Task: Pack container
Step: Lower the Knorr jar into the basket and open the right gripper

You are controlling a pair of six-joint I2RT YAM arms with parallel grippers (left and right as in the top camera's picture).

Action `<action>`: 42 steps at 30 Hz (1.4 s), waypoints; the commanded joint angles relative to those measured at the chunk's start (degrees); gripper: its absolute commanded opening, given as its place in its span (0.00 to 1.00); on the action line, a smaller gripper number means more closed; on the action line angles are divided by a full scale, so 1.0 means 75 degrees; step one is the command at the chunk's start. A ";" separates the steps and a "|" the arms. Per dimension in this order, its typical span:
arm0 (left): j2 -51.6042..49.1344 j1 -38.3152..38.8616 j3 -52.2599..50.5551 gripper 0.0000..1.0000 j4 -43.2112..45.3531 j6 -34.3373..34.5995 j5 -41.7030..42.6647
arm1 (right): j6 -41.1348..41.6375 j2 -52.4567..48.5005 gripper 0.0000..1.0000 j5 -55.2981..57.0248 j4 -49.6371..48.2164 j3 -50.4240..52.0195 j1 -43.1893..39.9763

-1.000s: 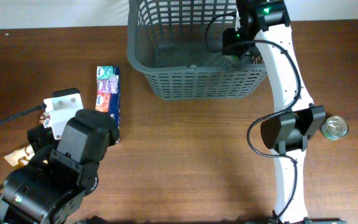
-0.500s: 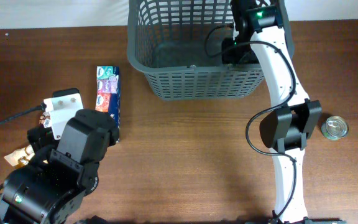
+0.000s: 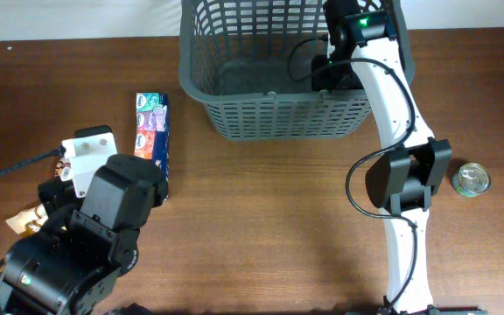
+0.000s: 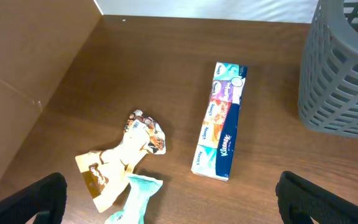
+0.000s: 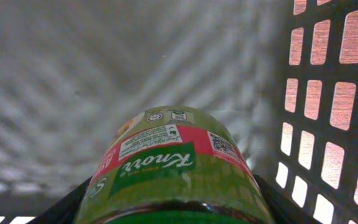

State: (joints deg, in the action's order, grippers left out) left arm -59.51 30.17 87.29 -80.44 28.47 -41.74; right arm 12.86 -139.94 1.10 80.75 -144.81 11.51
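The dark grey lattice basket [image 3: 234, 114] stands at the back middle of the table. My right gripper [image 3: 332, 72] reaches down inside its right end, shut on a green Knorr jar [image 5: 169, 171]. The jar hangs just above the basket's solid floor [image 5: 92, 81], near the slotted right wall [image 5: 334, 93]. My left gripper [image 4: 169, 208] is open and empty, high over the table at the front left. A long tissue pack [image 4: 220, 118] [image 3: 152, 140] lies ahead of it. A brown snack wrapper [image 4: 123, 155] and a mint-green packet [image 4: 135, 199] lie on the table well below its fingers [image 4: 27, 199].
A small silver tin can [image 3: 472, 178] stands at the right edge of the table. The basket's corner [image 4: 344, 68] shows at the right of the left wrist view.
The right arm shifted slightly left and lowered the jar into the basket. The left arm has not moved.
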 commanded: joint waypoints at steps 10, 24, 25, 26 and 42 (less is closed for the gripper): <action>-0.0006 -0.0047 0.0082 1.00 -0.0032 -0.0041 0.0085 | -0.0052 -0.0175 0.05 0.0146 -0.0023 0.0038 0.0044; -0.0006 -0.0047 0.0085 1.00 -0.0044 -0.0038 0.0085 | -0.0052 -0.0280 0.15 0.0146 -0.0012 0.0038 0.0044; -0.0006 -0.0047 0.0082 1.00 -0.0055 -0.0041 0.0082 | -0.0055 -0.0280 0.16 0.0146 -0.0012 0.0038 0.0044; -0.0006 -0.0047 0.0085 1.00 -0.0055 -0.0041 0.0082 | -0.0055 -0.0280 0.17 0.0146 -0.0012 0.0038 0.0044; -0.0006 -0.0047 0.0085 1.00 -0.0058 -0.0041 0.0082 | -0.0055 -0.0280 0.31 0.0146 -0.0020 0.0038 0.0044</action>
State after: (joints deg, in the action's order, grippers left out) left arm -59.51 30.17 87.29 -80.64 28.47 -41.74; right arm 12.84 -141.86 1.10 80.75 -144.73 11.51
